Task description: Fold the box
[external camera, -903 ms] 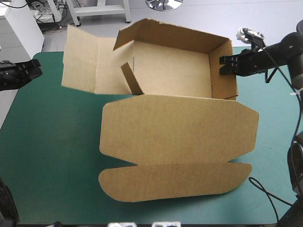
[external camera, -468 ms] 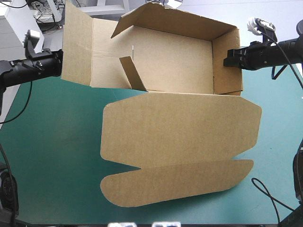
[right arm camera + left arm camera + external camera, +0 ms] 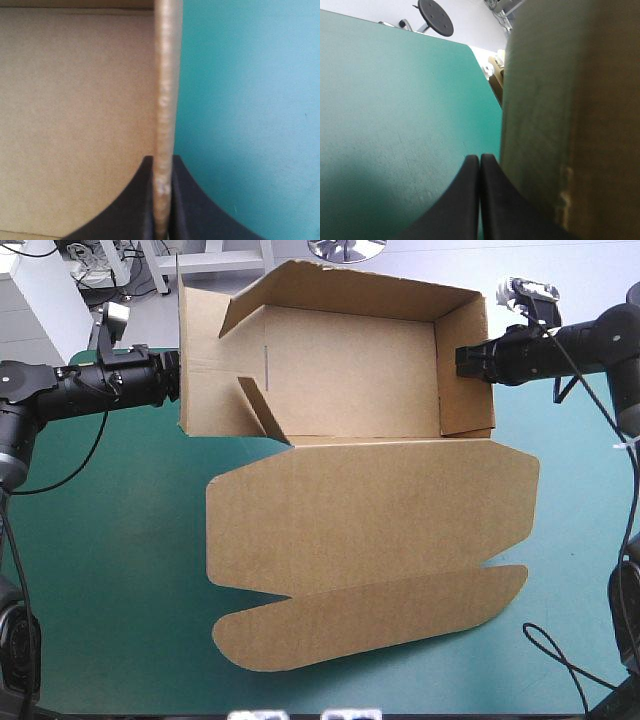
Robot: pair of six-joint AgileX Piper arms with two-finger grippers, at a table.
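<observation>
The brown box [image 3: 350,370] stands as an open tray at the table's far side, its back and side walls raised. Its lid [image 3: 370,515] lies flat toward the front, ending in a rounded flap [image 3: 370,620]. A small tab [image 3: 262,410] leans inside by the left wall. My left gripper [image 3: 172,377] is shut and presses against the outside of the outward-leaning left wall [image 3: 570,115], with nothing between its fingers [image 3: 490,200]. My right gripper [image 3: 465,362] is shut on the top edge of the right wall [image 3: 167,75], a finger on each side.
The box's back wall reaches past the table's far edge. Teal-green cover [image 3: 100,540] stretches to the left of the lid and along the right side [image 3: 580,520]. The lid's front flap ends a little short of the table's front edge.
My left gripper came in from the left and pushed the left wall partway up, still leaning outward. The box shifted slightly left. The right gripper kept its hold on the right wall.
</observation>
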